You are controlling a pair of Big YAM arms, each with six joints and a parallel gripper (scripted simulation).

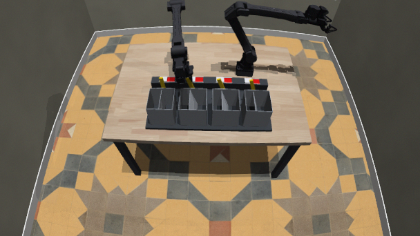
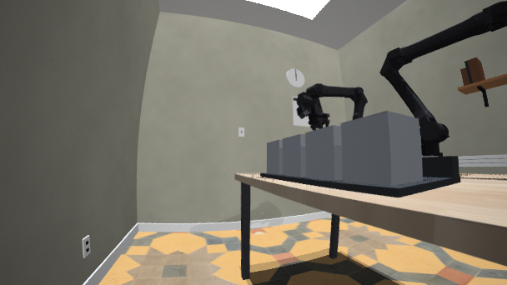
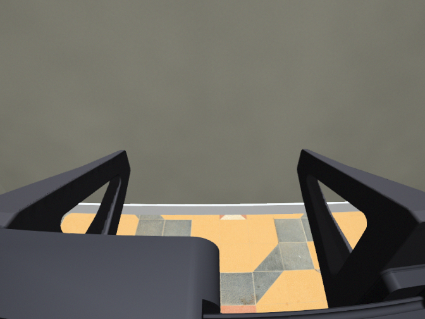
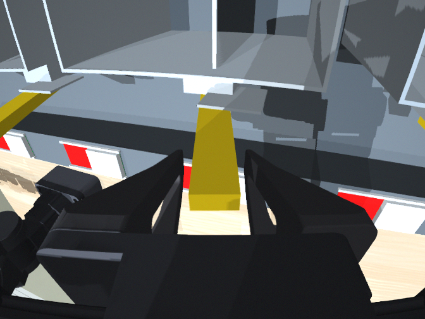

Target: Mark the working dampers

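Four grey dampers point(image 1: 160, 117) point(image 1: 193, 119) point(image 1: 225, 119) point(image 1: 257, 119) stand in a row on a dark base, each with a yellow lever. Each status slider point(image 1: 170, 79) point(image 1: 199, 79) point(image 1: 228, 80) point(image 1: 255, 81) in the rail shows red beside a white cover. My right gripper point(image 4: 214, 159) is partly open at the second damper from the top view's left. Its fingers stand either side of that damper's yellow lever point(image 4: 215, 147), with a gap on each side. The lever partly hides its slider point(image 4: 186, 176). My left gripper point(image 1: 331, 30) point(image 3: 213, 159) is wide open and empty, away from the dampers.
The dampers stand on a wooden table point(image 1: 124, 124). In the right wrist view, neighbouring levers point(image 4: 23, 106) point(image 4: 421, 123) stand to either side of the right gripper. The left arm's base point(image 1: 244, 68) is behind the slider rail.
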